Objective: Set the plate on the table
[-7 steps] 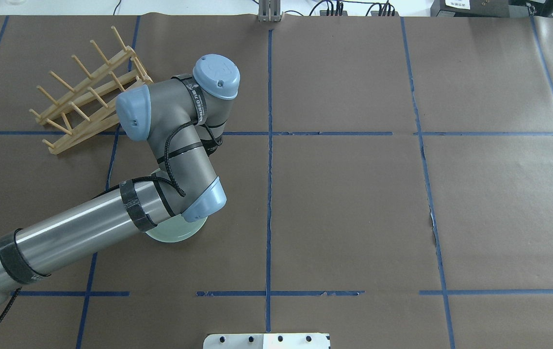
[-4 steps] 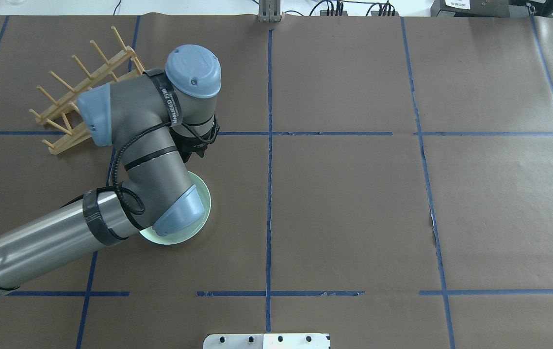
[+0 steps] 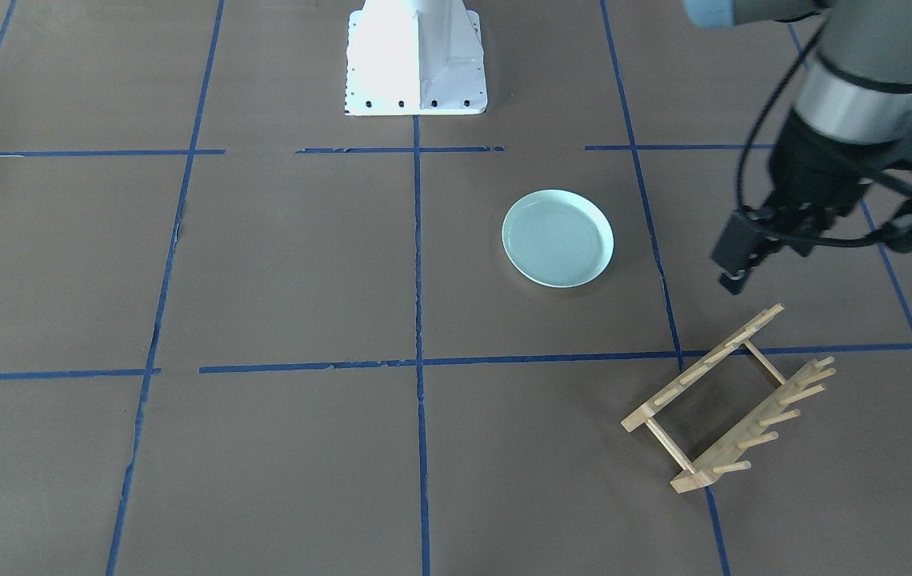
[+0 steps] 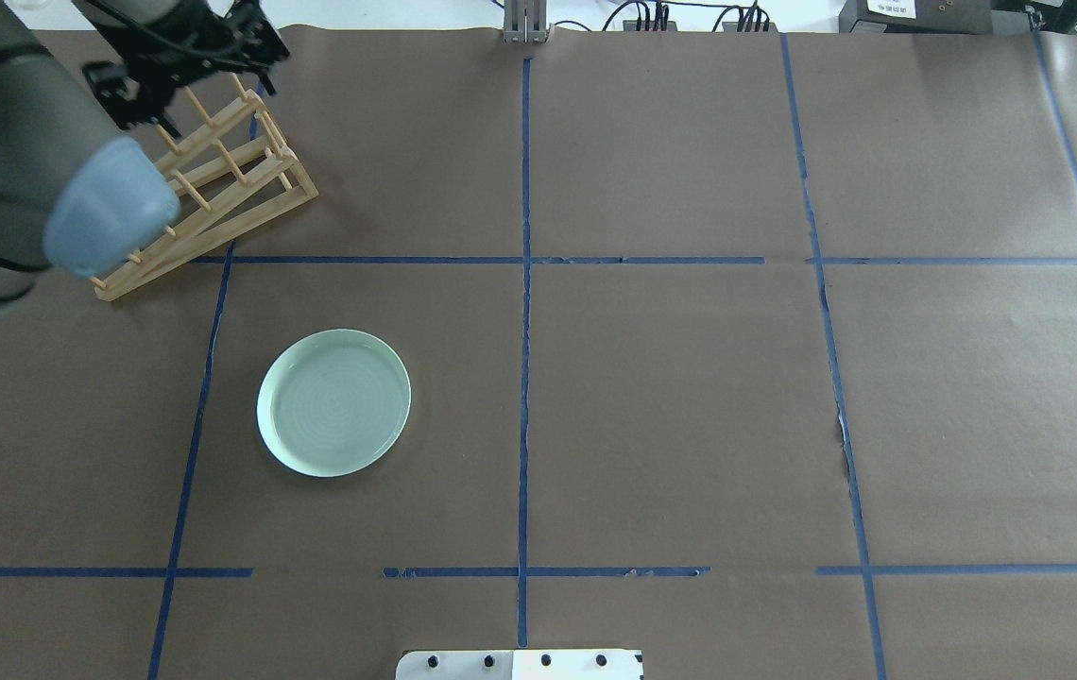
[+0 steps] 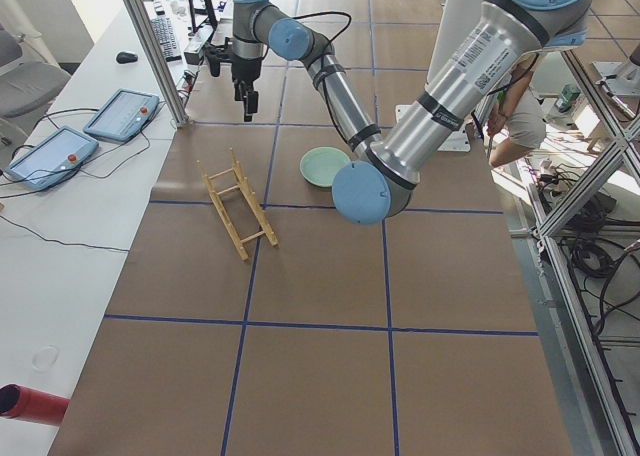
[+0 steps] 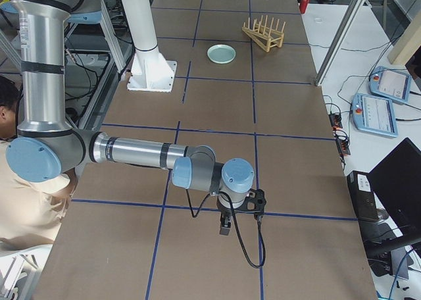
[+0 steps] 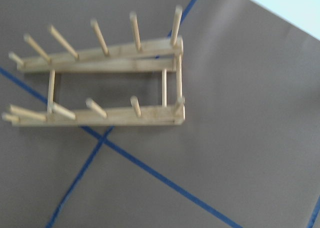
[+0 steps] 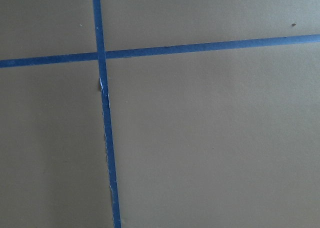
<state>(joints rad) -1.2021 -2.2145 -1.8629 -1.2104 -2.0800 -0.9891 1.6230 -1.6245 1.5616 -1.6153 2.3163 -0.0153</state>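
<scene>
The left arm has pulled off the plate (image 4: pixel 333 402) since the earlier overhead frames, where its elbow and forearm covered most of it. The arm now sits up in the far left corner of that view, and the whole plate is uncovered.

The plate lies flat and right side up on the table (image 4: pixel 690 397), directly on the brown paper. It is inside one taped square just left of the centre blue line and touches none of the lines. Its concentric rings show plainly in the front-facing view, and nothing rests on or in it.

Beyond it and further to the left stands the wooden peg rack (image 4: pixel 217 179), set at an angle with one corner across a tape line. It is clearly apart from the plate.

The left gripper (image 4: pixel 187 66) hangs in the air over the far end of the rack with its jaws spread wide and nothing between them. Its wrist camera looks down on the rack, blurred. A pale patch (image 7: pixel 292 8) in that view's corner may be the bare surface past the paper's edge, though it is too soft to be sure.

The right gripper (image 6: pixel 227 226) shows only in the right side view, low over the paper near a tape crossing and well apart from the plate. Its jaws are apart. Its own camera sees only paper and tape.

The white robot base (image 3: pixel 416 56) stands at the table's near edge.
</scene>
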